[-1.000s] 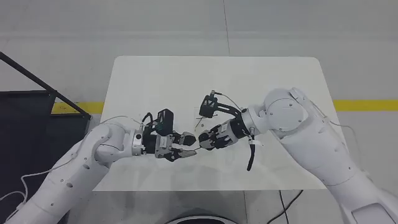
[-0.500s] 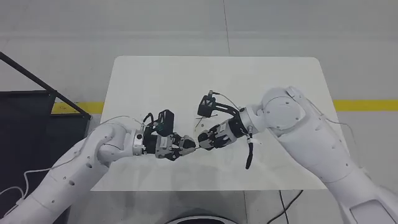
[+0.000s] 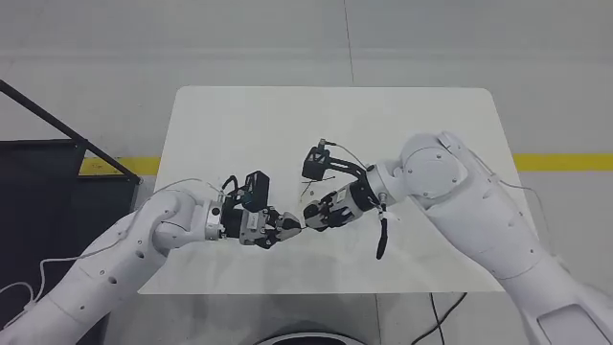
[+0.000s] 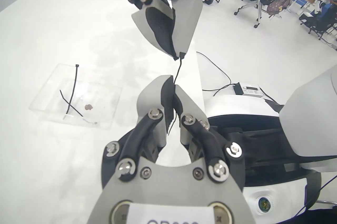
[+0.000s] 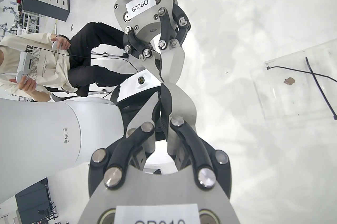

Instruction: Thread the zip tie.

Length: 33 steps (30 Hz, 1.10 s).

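A thin black zip tie is stretched in a short span between my two grippers, which meet tip to tip above the front of the white table. My left gripper is shut on the strap, whose tail hangs down between its fingers. My right gripper is shut on the other end, where a small square head shows at its fingertips. From above, the left gripper and the right gripper almost touch.
A clear shallow tray lies on the table just beyond the grippers, holding two spare black zip ties crossed over each other. The table's front edge is close below the grippers.
The two grippers have barely moved, their tips still nearly touching. The left one has closed; the right one has stayed shut.
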Motion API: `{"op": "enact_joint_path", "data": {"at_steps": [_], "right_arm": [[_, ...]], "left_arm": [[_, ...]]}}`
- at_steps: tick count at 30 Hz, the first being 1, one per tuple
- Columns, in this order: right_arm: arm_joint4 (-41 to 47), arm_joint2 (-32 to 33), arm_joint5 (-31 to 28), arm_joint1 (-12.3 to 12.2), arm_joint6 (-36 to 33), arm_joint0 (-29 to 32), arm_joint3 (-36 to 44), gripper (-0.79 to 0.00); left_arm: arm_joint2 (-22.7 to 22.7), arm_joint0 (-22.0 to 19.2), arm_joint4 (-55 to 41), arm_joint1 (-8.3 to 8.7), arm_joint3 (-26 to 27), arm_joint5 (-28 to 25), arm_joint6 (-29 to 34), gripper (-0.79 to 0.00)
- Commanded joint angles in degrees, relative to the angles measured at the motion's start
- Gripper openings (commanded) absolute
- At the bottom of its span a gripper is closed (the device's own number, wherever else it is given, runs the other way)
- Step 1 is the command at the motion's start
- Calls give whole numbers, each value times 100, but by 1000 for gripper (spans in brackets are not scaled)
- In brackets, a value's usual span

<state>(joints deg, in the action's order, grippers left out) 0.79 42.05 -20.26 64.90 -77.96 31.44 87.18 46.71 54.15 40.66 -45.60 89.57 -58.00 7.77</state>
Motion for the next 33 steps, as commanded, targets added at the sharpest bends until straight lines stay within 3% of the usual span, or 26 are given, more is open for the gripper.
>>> {"op": "enact_joint_path", "data": {"at_steps": [1,2,3,4,5,6,16,29,33], "right_arm": [[0,-8,0,4,4,-9,-13,-785],[3,-12,5,6,5,-12,-22,-785],[7,-11,11,8,20,-18,-32,-699],[5,-12,20,10,34,-20,-43,-462],[9,-10,24,12,45,-25,-51,-160],[14,-7,23,13,55,-28,-61,0],[86,433,-379,-120,415,298,-53,0],[-956,1314,-2403,-405,2423,1831,481,0],[-1229,1345,-2463,-426,2404,1893,514,0]], "left_arm": [[-34,-23,12,11,-22,0,-55,-785],[-54,-34,15,16,-35,0,-80,-785],[-70,-48,14,21,-49,0,-110,-785],[-82,-60,11,26,-68,0,-142,-785],[-84,-73,9,30,-106,0,-166,-785],[-90,-86,11,32,-121,0,-191,-785],[45,-67,-231,-16,-418,0,-673,-785],[234,123,-1128,-131,-537,253,-1056,-785],[234,123,-1128,-131,-537,253,-1056,-785]]}}
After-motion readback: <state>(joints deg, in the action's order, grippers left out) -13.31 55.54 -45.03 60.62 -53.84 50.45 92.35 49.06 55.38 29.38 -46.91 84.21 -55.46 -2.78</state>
